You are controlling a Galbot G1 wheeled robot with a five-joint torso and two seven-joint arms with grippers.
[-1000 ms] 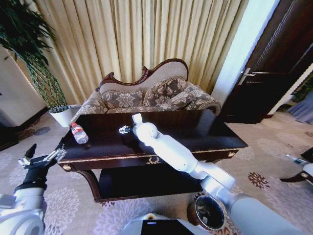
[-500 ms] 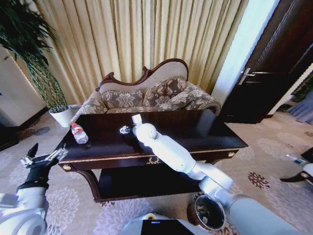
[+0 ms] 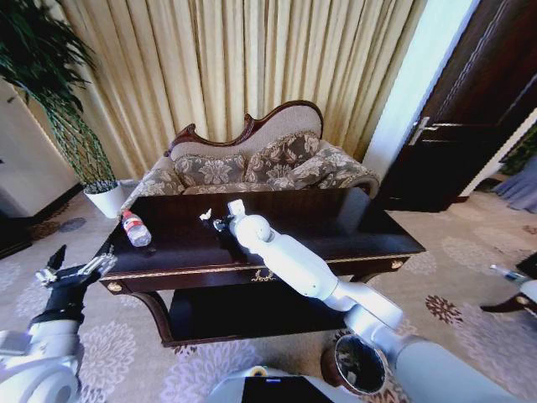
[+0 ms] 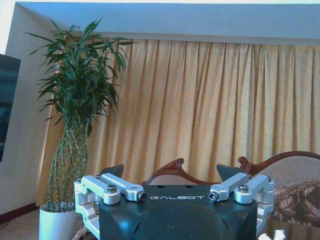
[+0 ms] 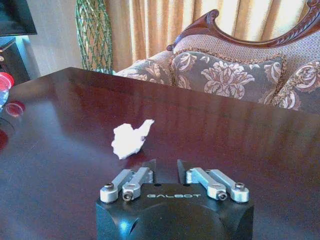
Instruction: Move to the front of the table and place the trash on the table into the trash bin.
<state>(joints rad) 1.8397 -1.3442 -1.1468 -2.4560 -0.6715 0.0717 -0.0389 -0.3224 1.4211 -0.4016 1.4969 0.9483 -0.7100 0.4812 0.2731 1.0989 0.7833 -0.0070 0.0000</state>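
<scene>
A crumpled white paper bit [image 3: 205, 216] lies on the dark-brown table [image 3: 352, 218], left of the middle. My right gripper [image 3: 221, 224] hovers just to the right of it, reaching in over the front edge. In the right wrist view the paper [image 5: 131, 139] sits a short way beyond the gripper [image 5: 166, 164]. The jaws are nearly closed with a narrow gap and hold nothing. A clear bottle [image 3: 134, 228] with a red label lies near the table's left end. The trash bin [image 3: 359, 363] stands on the carpet under my right arm. My left gripper [image 3: 71, 267] waits open off the table's left corner.
A patterned sofa [image 3: 252, 164] stands behind the table in front of gold curtains. A white plant pot [image 3: 107, 199] with a tall plant is at the back left, and a dark door [image 3: 470, 109] at the right. The table has a lower shelf [image 3: 243, 311].
My right gripper has lowered slightly, and the white paper now shows apart from it. The left arm has barely moved.
</scene>
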